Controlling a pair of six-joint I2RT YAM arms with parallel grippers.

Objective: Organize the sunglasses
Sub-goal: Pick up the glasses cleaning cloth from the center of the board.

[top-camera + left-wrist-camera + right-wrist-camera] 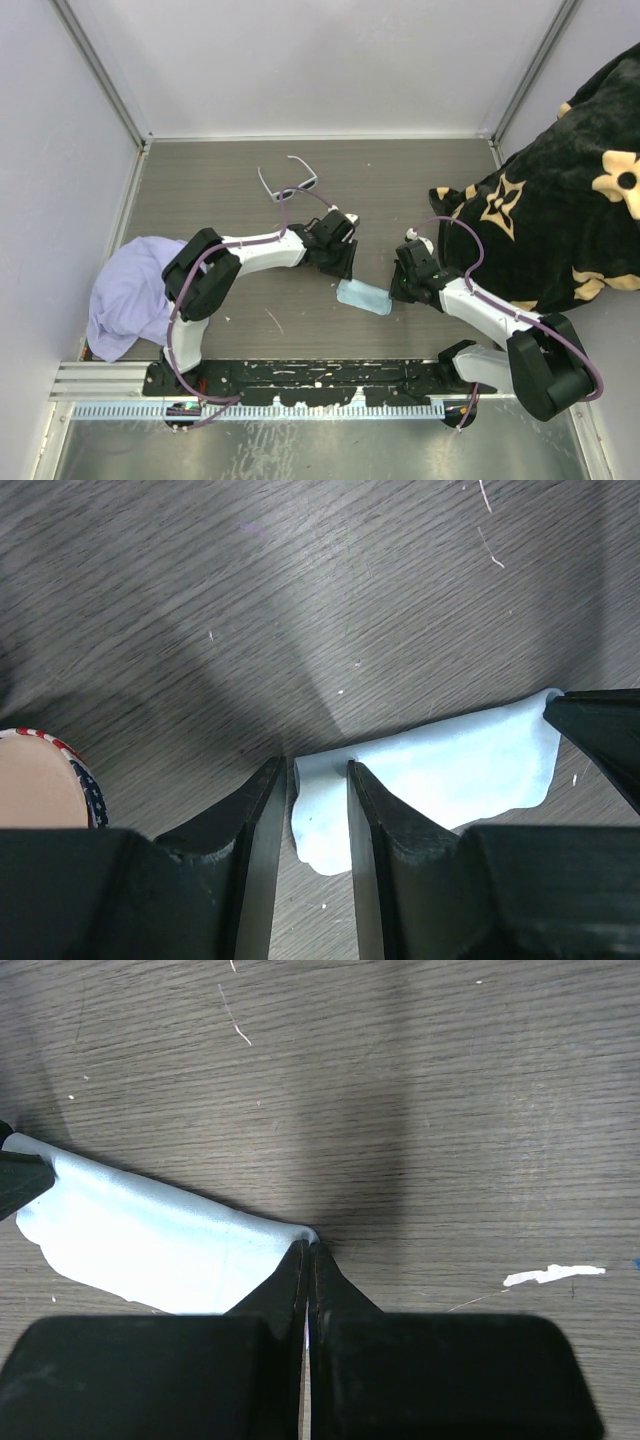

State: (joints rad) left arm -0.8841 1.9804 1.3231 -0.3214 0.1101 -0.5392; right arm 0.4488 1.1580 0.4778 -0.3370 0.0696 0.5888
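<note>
Table (230, 190) is matt grey wood-grain with white scuffs, light blue cloth (363, 297) thin smooth matt fabric, sunglasses (290, 183) white plastic frame, lavender cloth (130, 290) soft crumpled fabric, black blanket (560, 200) plush fleece, near-edge rail (100, 378) bare ribbed metal, front sheet (300, 450) dull brushed metal.

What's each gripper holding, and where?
The right gripper pinches the light blue cloth by one corner; the left gripper straddles the opposite end, jaws apart, holding nothing.
</note>
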